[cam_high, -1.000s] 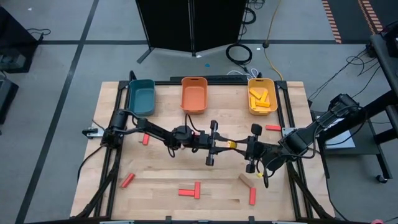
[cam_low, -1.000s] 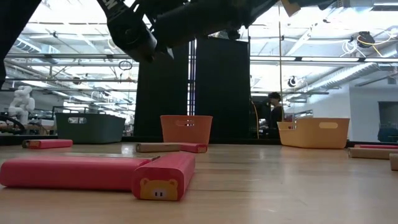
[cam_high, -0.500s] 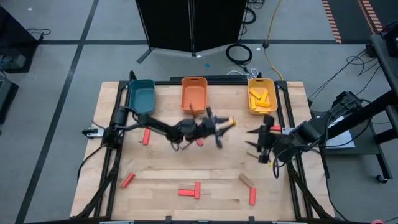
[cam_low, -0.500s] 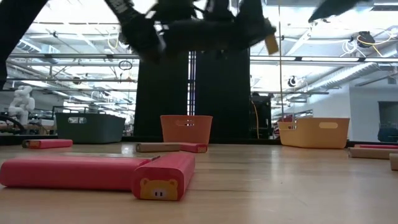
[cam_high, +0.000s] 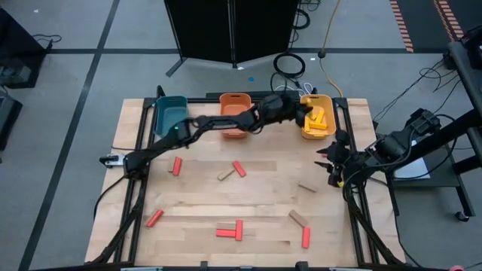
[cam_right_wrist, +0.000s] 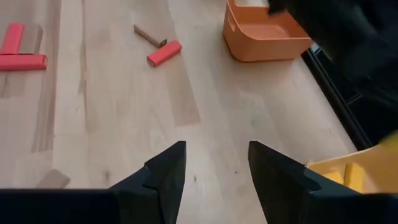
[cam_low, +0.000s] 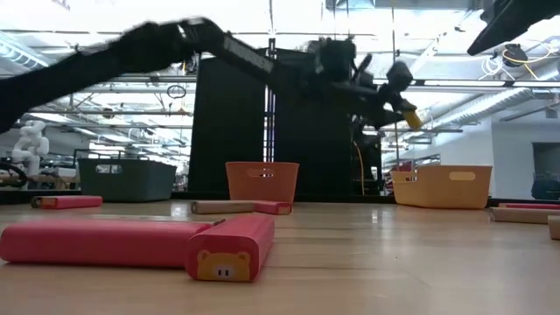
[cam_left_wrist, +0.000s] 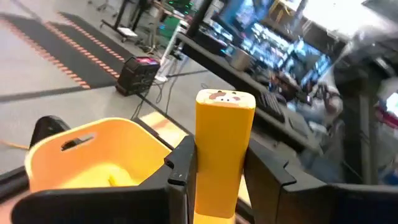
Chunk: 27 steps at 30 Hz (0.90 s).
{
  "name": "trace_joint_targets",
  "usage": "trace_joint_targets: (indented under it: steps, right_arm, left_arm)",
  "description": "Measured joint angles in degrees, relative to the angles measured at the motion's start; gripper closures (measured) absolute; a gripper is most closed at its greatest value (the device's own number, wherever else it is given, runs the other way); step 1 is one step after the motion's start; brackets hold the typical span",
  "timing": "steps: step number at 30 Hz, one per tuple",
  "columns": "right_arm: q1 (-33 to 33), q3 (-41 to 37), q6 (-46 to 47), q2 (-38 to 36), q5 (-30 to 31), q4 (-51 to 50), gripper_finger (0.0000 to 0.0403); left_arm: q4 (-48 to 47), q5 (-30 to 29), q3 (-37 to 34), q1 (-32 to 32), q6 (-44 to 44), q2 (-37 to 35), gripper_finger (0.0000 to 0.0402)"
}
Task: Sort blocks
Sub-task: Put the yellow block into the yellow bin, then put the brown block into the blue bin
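Above the yellow bin (cam_high: pixel 317 120), my left gripper (cam_left_wrist: pixel 217 165) pinches a yellow block (cam_left_wrist: pixel 222 149) upright; I should centre it over the opening before releasing, while my right gripper (cam_right_wrist: pixel 211 168) waits open nearby.

Two dark, near-black jointed arms, slim tubular links with bulkier cylindrical joints. Black cables loop loosely off the right arm (cam_high: pixel 392 147) by its wrist; left arm (cam_high: pixel 203 128) long and thin with thicker joint housings. Gripper fingers are matte black, angular, wedge-shaped plates with stepped inner edges. No visible markings or screws.
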Motion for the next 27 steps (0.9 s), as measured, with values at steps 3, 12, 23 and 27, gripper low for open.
trace_joint_targets:
  steps: [3, 12, 23, 27]
  right_arm:
    - [0.0, 0.0, 0.0, -0.1, 1.4, 0.6, 0.0236]
    - [0.0, 0.0, 3.1, 0.3, 3.6, 2.0, 0.0236]
    - [-0.1, 0.0, -7.1, 0.5, 18.1, 15.9, 0.0236]
    - [-0.1, 0.0, -7.0, 0.8, 15.6, 15.8, 0.0236]
  left_arm:
    - [1.7, 1.8, 5.5, 0.7, -3.8, 4.9, 0.0312]
    - [6.9, 3.6, 5.6, 0.5, -7.4, 9.1, 0.0308]
    - [3.0, 3.2, 5.7, 1.5, -7.5, 8.9, 0.0187]
    - [3.2, 6.5, 5.7, 2.9, -11.7, 8.9, 0.0162]
